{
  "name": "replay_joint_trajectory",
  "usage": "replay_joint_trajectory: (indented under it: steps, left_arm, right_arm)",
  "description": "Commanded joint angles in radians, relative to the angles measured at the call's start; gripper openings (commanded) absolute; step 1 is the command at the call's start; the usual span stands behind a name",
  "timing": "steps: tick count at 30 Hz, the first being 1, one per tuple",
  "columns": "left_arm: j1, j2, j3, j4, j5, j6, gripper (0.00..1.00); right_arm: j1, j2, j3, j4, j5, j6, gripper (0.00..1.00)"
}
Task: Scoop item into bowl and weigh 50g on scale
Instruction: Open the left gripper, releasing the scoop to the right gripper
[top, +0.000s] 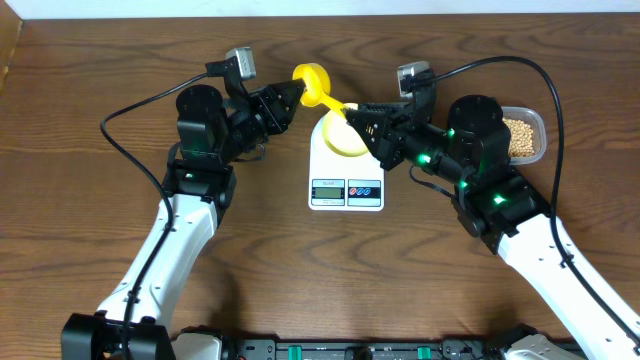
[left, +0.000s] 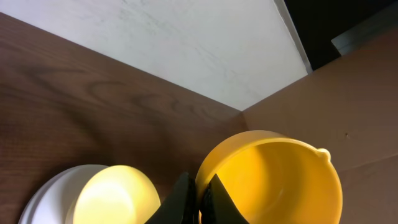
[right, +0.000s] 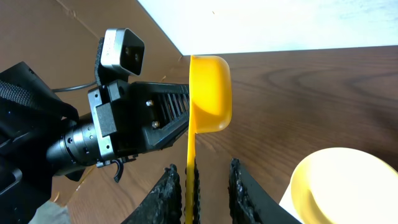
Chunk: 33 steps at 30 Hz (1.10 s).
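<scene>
A yellow measuring scoop (top: 311, 78) hangs over the table behind the scale (top: 347, 185). My left gripper (top: 296, 97) is shut on the rim of its cup (left: 273, 180), and the cup looks empty. The scoop's thin handle (right: 189, 162) runs edge-on between the fingers of my right gripper (right: 203, 165), close to the left finger (right: 166, 193) and with a gap to the right finger (right: 244, 193). The pale yellow bowl (top: 345, 135) stands empty on the scale's platform (left: 43, 196). The beans (top: 521, 137) lie in a clear tub at the far right, behind my right arm.
The clear tub (top: 540, 122) sits on the table behind my right arm's elbow. A white wall (left: 186, 43) closes off the table's back edge, and brown boards stand at its sides. Black cables loop from both arms over the wooden table (top: 90, 80).
</scene>
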Motion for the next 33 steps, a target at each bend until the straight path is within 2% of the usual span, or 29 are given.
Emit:
replay_joint_trajectory:
  steps: [1,12,21,26,29,33]
  left_arm:
    - [0.002,-0.013,0.001,0.005,0.017,0.0,0.07]
    - [0.002,-0.013,0.001,0.005,0.017,0.0,0.07]
    - [0.002,-0.013,0.001,0.005,0.017,0.0,0.07]
    - [0.002,-0.013,0.001,0.005,0.017,0.0,0.07]
    - [0.002,-0.013,0.001,0.005,0.017,0.0,0.07]
    - [0.002,-0.013,0.001,0.005,0.017,0.0,0.08]
  right_arm:
    - [0.004,0.002,0.014,-0.001,0.001,-0.002,0.24]
    - [0.004,0.002,0.014,-0.003,0.0,0.041,0.19]
    - [0.004,0.002,0.014,-0.003,-0.02,0.057,0.21]
    - [0.004,0.002,0.014,-0.003,-0.022,0.057,0.14]
    - [0.004,0.002,0.014,0.0,-0.022,0.057,0.01]
    - [0.004,0.002,0.014,0.001,-0.021,0.077,0.01]
